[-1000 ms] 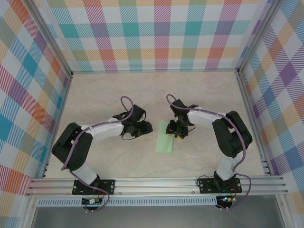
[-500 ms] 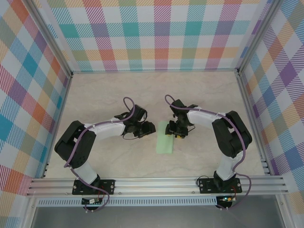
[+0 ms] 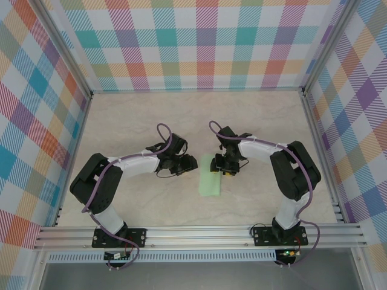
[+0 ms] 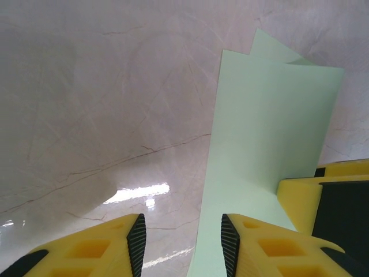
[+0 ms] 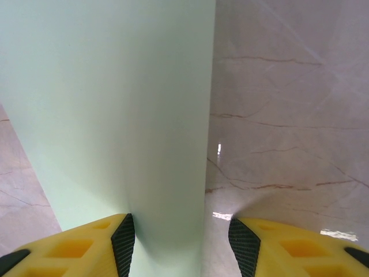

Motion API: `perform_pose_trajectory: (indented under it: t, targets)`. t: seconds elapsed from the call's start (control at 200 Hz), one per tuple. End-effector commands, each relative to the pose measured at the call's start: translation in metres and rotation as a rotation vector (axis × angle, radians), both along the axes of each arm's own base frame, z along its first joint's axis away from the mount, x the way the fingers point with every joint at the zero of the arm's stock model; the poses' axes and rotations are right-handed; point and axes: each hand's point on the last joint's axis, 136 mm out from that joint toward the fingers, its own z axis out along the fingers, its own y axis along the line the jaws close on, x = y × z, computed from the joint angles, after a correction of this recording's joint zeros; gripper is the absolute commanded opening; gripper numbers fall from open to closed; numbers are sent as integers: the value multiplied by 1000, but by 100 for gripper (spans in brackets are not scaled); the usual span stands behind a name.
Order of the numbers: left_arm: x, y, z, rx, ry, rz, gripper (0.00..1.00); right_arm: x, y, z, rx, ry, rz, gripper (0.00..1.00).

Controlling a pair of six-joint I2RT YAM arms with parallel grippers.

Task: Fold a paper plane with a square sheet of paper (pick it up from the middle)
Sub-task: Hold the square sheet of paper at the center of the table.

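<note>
Currently: square sheet of paper, doubled into a narrow strip, flat on table between the arms. Right gripper parted, straddling right long edge, likely to pin the crease. Left gripper parted, just outside left edge, poised to assist.

L gripper & R gripper both part open.

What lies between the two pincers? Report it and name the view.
The folded sheet of paper lies between the left pincer and the right pincer, as the top external view shows. Its right long edge sits under the right pincer.
</note>
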Motion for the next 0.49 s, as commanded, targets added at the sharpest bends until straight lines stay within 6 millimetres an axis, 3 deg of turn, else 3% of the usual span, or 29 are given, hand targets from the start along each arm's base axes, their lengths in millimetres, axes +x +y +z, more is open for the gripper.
perform_pose_trajectory:
  t: [0.0,0.23,0.49]
  targets:
    - [1,22,-12,84,25,77,40,-18,-23,-44,-118,65,32,53]
    - [7,42,-8,94,22,142,39,-17,-12,-37,-54,57,20,53]
    - [7,25,1,-14,15,103,39,-1,3,-2,32,-25,32,53]
